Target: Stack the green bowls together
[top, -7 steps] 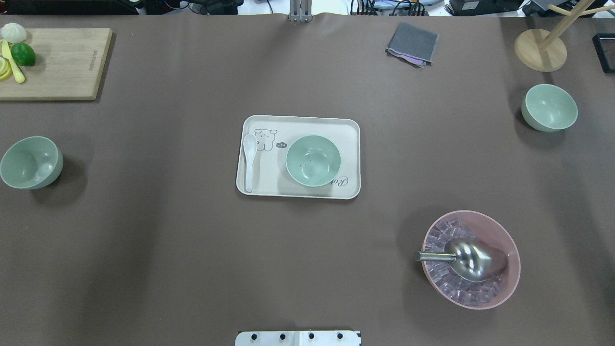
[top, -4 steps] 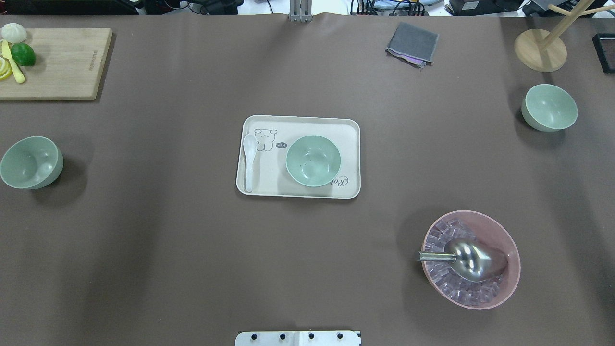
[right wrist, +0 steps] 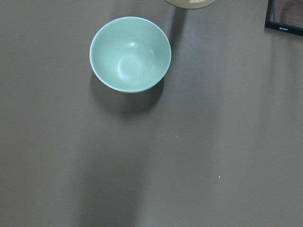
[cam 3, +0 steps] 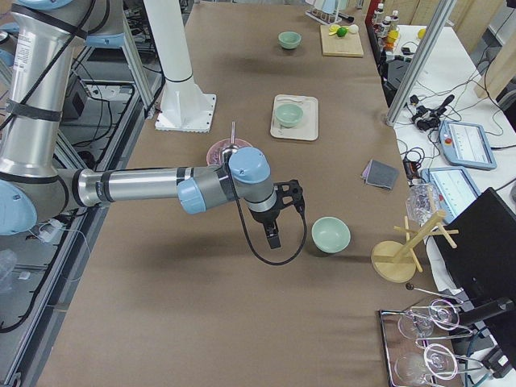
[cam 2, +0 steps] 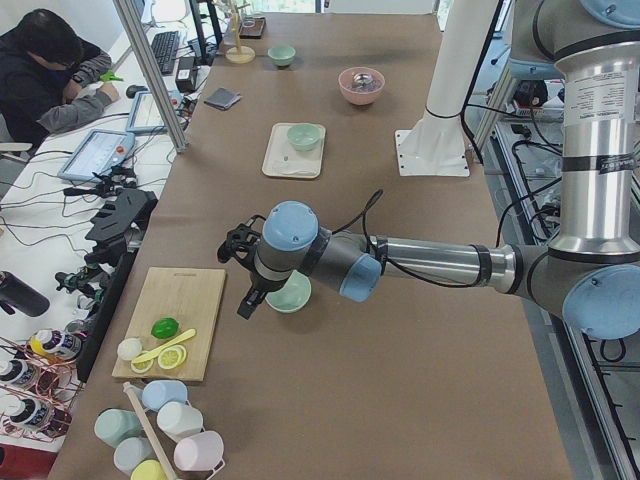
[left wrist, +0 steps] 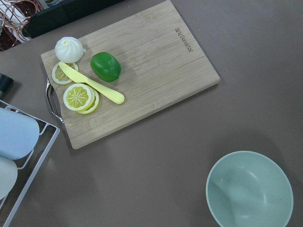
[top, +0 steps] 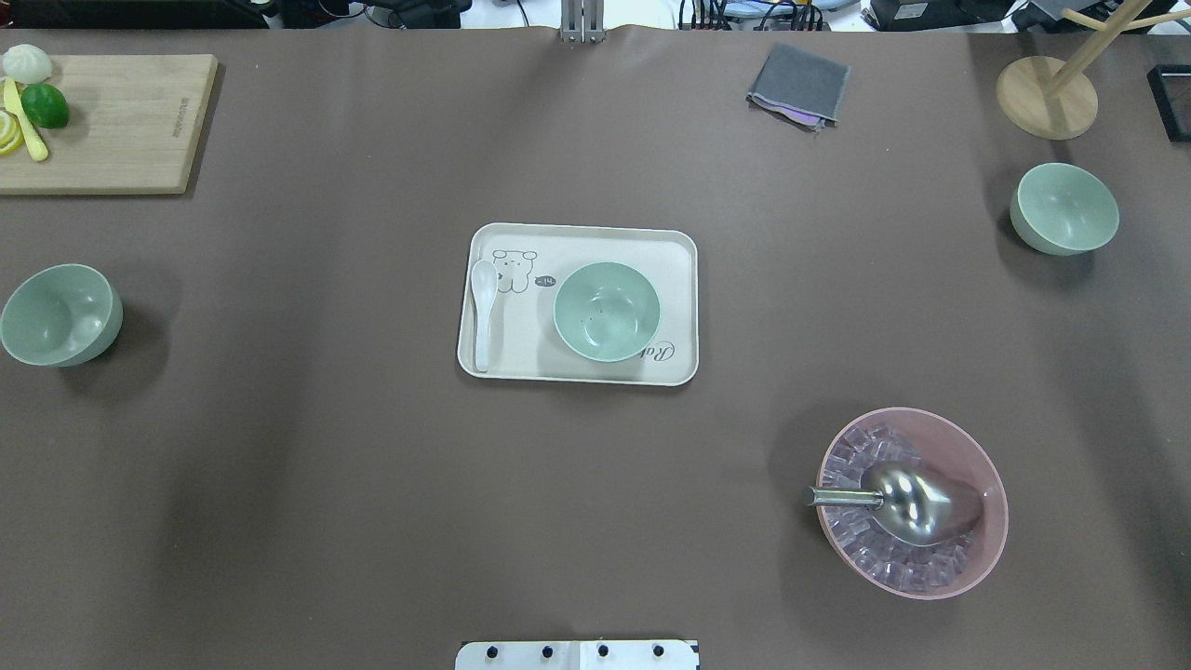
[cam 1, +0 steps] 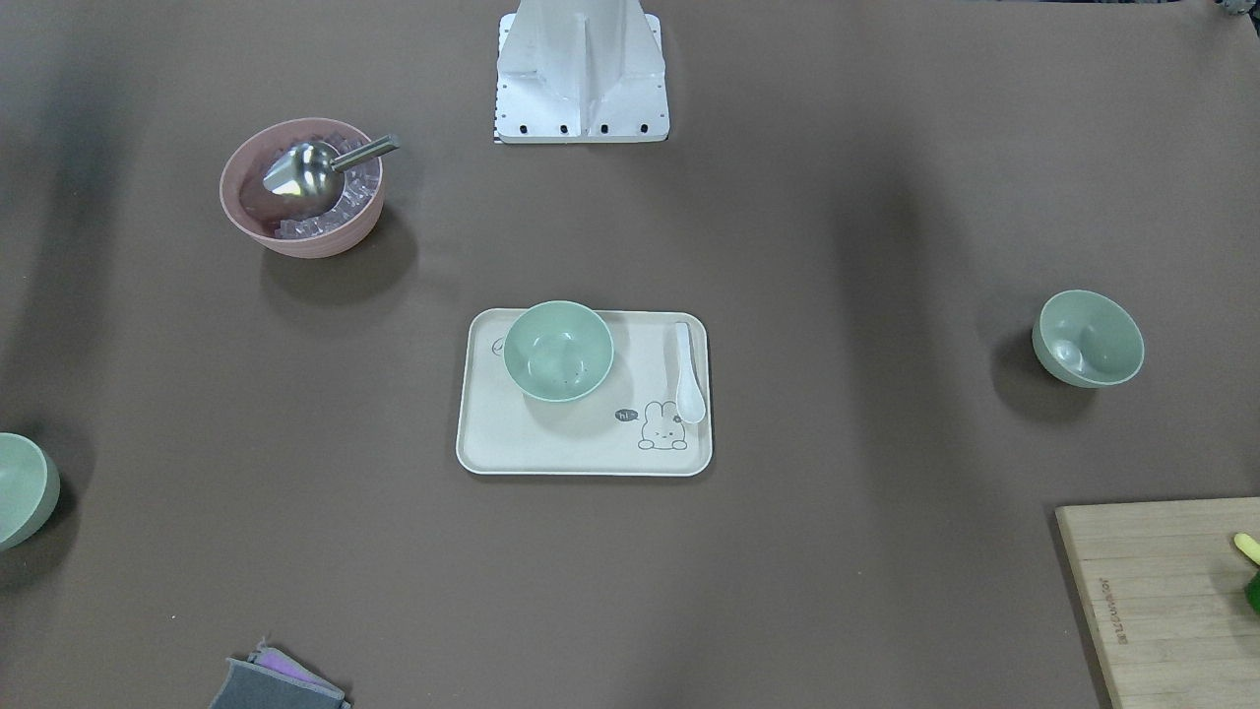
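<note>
Three green bowls (top: 607,312) unmoved on my table (top: 279,465)
Left pincer (cam 2: 244,306) and right pincer (cam 3: 273,239) hover near the outer bowls; both are spread wide open.

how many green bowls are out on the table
3: the centre bowl on the tray, the left bowl at the robot's far left, the right bowl at its far right. None seems hidden.

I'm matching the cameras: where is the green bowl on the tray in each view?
Exterior front-facing: green bowl at centre, upper left on the tray.
Overhead exterior: bowl at centre, tray's right half.
Exterior left: bowl upper middle, far.
Exterior right: bowl upper middle, far.
Left wrist-mounted: absent.
Right wrist-mounted: absent.
Shared landmark: the tray.
</note>
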Action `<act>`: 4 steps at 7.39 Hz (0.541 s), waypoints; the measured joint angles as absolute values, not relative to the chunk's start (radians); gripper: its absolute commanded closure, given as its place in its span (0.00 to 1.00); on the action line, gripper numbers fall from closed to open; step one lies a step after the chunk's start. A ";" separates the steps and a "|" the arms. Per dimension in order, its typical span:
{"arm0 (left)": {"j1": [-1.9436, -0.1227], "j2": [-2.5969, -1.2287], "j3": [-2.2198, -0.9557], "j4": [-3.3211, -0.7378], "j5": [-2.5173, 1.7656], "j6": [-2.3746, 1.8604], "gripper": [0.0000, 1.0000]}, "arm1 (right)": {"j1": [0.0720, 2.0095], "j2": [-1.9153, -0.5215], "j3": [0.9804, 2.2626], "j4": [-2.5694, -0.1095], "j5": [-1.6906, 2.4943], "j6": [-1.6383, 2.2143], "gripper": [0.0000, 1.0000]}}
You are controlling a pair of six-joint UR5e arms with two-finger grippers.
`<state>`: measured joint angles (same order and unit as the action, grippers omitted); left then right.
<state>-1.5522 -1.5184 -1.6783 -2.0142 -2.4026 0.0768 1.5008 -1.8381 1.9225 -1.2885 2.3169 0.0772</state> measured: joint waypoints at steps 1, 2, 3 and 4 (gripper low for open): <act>-1.520 -1.525 -1.644 -2.028 -2.402 0.050 0.01 | 1.501 -1.838 1.912 -1.288 2.317 0.078 0.00; -1.490 -1.531 -1.599 -2.044 -2.401 0.021 0.01 | 1.500 -1.838 1.904 -1.288 2.317 0.078 0.00; -1.460 -1.540 -1.542 -2.081 -2.399 -0.025 0.01 | 1.500 -1.838 1.898 -1.287 2.316 0.078 0.00; -1.420 -1.554 -1.480 -2.142 -2.396 -0.096 0.01 | 1.500 -1.838 1.892 -1.286 2.316 0.078 0.00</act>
